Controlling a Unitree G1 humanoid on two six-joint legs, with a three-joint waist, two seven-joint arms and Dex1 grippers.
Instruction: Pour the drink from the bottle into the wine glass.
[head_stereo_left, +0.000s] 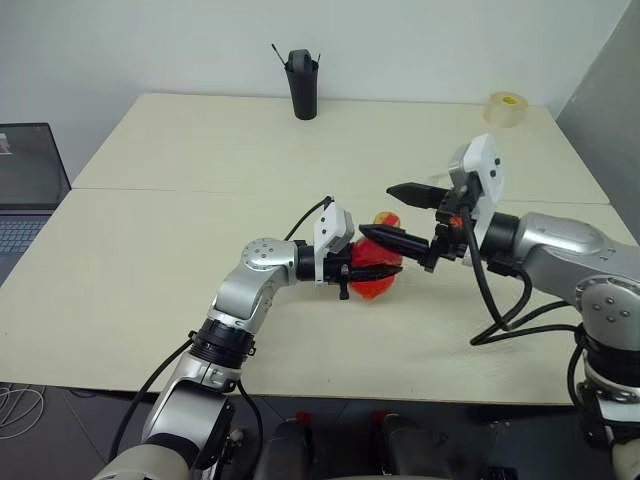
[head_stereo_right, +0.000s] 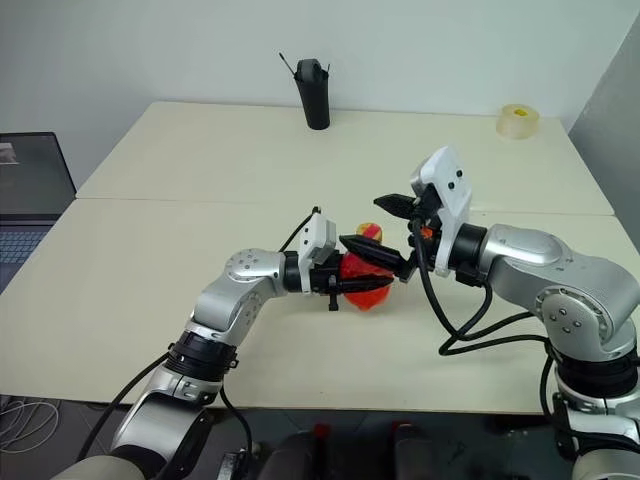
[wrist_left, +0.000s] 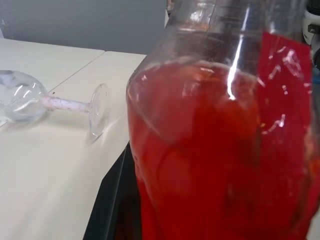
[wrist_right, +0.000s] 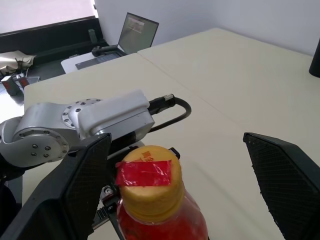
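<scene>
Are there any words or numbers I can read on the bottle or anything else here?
No, none can be read.
Bottle: the red tape on its yellow cap and the red label on its side are blank.
Laptop: its screen shows something, too small to read.
Tape roll: no print visible.

bottle (wrist_left: 210, 115): clear glossy plastic; wine glass (wrist_left: 30, 100): clear glass; table (head_stereo_left: 150, 270): matt, smooth

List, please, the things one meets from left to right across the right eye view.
Laptop → left pincer, shut on the bottle of red drink → right pincer, open by the yellow cap → roll of tape. The black cup at the far edge is left out.
</scene>
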